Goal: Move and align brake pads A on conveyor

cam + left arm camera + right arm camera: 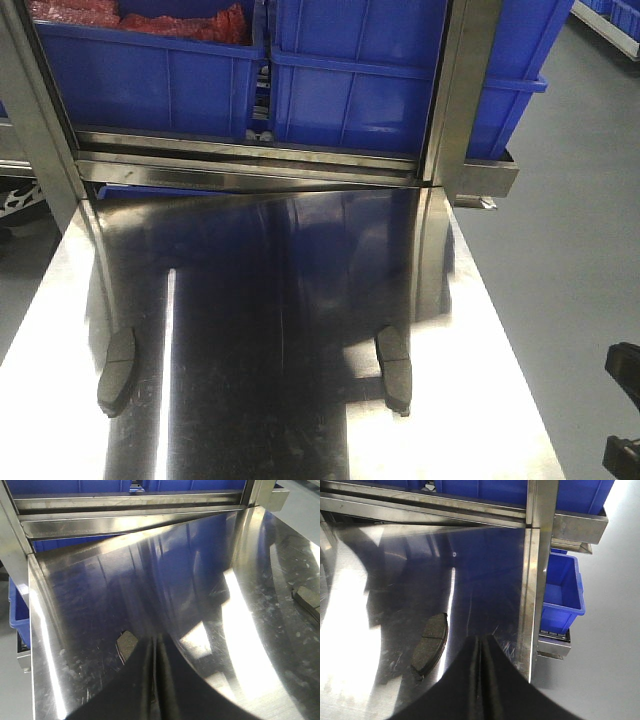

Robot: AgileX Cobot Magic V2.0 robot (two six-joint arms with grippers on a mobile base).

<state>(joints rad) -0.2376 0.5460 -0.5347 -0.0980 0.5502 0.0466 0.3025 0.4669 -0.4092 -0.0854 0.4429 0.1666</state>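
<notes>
Two brake pads lie on the shiny steel tabletop (250,300). One pad (117,372) is near the left edge and the other pad (395,368) is right of centre. My left gripper (156,638) is shut and empty, and its tip partly hides the left pad (127,644). The other pad shows at the right edge of the left wrist view (307,599). My right gripper (481,639) is shut and empty, just right of the right pad (430,647), whose groove is visible. The conveyor is out of view.
Blue bins (350,90) stand on a steel rack (250,165) at the table's back edge, with upright posts (465,90). A small blue bin (562,592) stands low beside the table's right edge. Dark arm parts (622,420) show at the right over the grey floor.
</notes>
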